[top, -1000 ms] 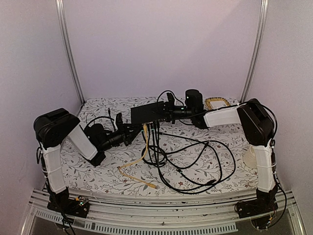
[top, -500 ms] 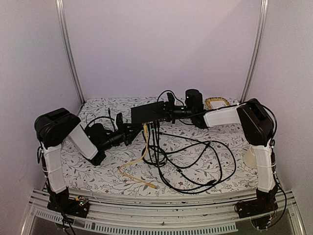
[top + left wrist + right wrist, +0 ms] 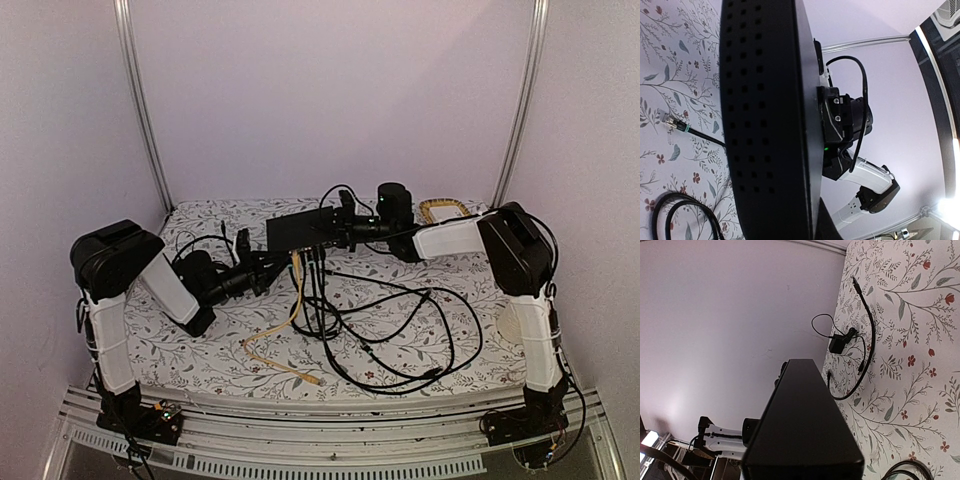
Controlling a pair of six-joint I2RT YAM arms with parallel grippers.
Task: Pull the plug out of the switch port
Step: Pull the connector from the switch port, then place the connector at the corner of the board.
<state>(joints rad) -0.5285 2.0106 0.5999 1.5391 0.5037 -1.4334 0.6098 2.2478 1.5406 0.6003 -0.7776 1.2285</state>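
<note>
Top view: the black switch (image 3: 298, 231) is at mid-back of the counter (image 3: 200, 350), which has a floral cloth. It spans btwn my two arms and looks raised off the cloth. R fingers (image 3: 345, 232) meet its right end. Seen from the L wrist cam they (image 3: 837, 117) clamp its far edge, so that's a narrow grip on the switch. L fingers (image 3: 268, 265) reach in at its near-left corner and are closed narrow. My L wrist cam is filled by the switch's perforated side (image 3: 765, 125) w/ the fingers hidden, so I can't tell what they pinch. A yellow cable (image 3: 297, 285) hangs from the switch's near edge, just beside the L fingers, then trails over the cloth toward me. Black cables (image 3: 318, 300) drop from the same edge, just right of the yellow one, and loop wide to the right. Ports & plugged ends are too small to make out. L wrist cam also shows a loose plug (image 3: 671, 121) w/ a green band lying on the cloth, apart from the switch. In the R wrist cam the switch's end (image 3: 800, 430) fills lower centre. Beyond it a small black adapter (image 3: 837, 342) w/ a thin lead lies near the cloth's edge by the wall.
</note>
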